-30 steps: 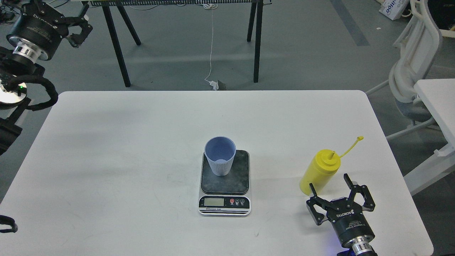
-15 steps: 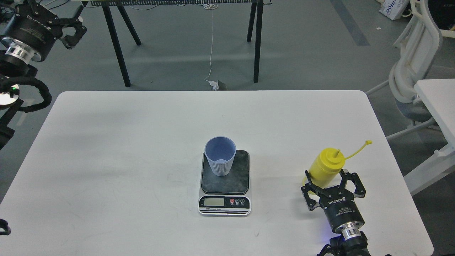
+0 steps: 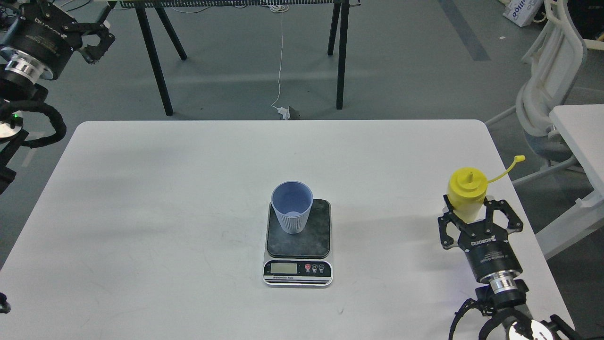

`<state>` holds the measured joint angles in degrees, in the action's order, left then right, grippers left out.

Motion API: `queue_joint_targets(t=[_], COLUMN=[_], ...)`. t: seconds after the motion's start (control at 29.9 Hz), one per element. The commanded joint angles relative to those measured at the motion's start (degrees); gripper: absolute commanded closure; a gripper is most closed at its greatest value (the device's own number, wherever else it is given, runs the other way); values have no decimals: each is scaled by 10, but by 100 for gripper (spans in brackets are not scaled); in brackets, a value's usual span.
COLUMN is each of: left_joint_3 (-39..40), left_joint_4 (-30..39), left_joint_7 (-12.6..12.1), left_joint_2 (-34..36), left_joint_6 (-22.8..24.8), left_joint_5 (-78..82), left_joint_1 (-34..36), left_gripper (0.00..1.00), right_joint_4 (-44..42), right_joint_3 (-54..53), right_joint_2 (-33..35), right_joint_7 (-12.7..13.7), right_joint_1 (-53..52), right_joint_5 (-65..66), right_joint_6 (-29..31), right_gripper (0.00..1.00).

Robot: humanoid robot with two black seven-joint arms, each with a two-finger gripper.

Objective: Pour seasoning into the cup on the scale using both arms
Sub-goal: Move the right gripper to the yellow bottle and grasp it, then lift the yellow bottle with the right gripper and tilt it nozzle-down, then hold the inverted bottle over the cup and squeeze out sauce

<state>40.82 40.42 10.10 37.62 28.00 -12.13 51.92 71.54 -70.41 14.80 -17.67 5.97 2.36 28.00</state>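
Observation:
The yellow seasoning bottle (image 3: 465,192) stands upright between the fingers of my right gripper (image 3: 472,213), above the table's right edge. Its tethered tip cap (image 3: 519,159) hangs off to the right and the nozzle is uncovered. The right gripper is shut on the bottle's upper body. The pale blue-grey cup (image 3: 292,208) stands upright on the back left of the scale's dark plate (image 3: 314,236), at the table's middle. My left gripper (image 3: 96,40) is open and empty, high at the far left, beyond the table.
The white table (image 3: 165,212) carries only the scale. Black trestle legs (image 3: 153,61) and a white cable (image 3: 281,71) are on the floor behind it. A white chair (image 3: 552,85) and a second white table (image 3: 583,137) stand close on the right.
My right gripper closed in on the yellow bottle, took hold of it, and carried it up and to the right. My left arm drew back slightly toward the upper left.

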Motion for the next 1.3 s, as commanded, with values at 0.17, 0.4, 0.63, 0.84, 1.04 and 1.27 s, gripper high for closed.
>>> queue_joint_targets(t=[0.17, 0.4, 0.63, 0.84, 1.04, 1.27], left_joint_3=[0, 8, 15, 15, 16, 16], left_joint_4=[14, 0, -17, -30, -35, -36], left_joint_7=[1, 4, 9, 8, 10, 9], left_joint_2=[8, -32, -86, -86, -87, -87], left_joint_6=[-13, -13, -2, 0, 0, 0], left_joint_5=[-1, -5, -8, -7, -7, -6], left_joint_1=[-14, -15, -20, -39, -53, -53], left_gripper=[0, 0, 0, 0, 0, 0], right_joint_4=[121, 123, 115, 102, 101, 58], right_joint_3=[3, 144, 374, 550, 629, 672], right_joint_2=[164, 262, 280, 267, 219, 150], right_joint_7=[7, 4, 2, -3, -58, -75], right_joint_1=[-132, -310, -516, -643, -681, -681], right_joint_5=[95, 169, 265, 343, 429, 586], right_joint_6=[-23, -123, -188, -267, -363, -435], right_gripper=[51, 51, 51, 51, 52, 54])
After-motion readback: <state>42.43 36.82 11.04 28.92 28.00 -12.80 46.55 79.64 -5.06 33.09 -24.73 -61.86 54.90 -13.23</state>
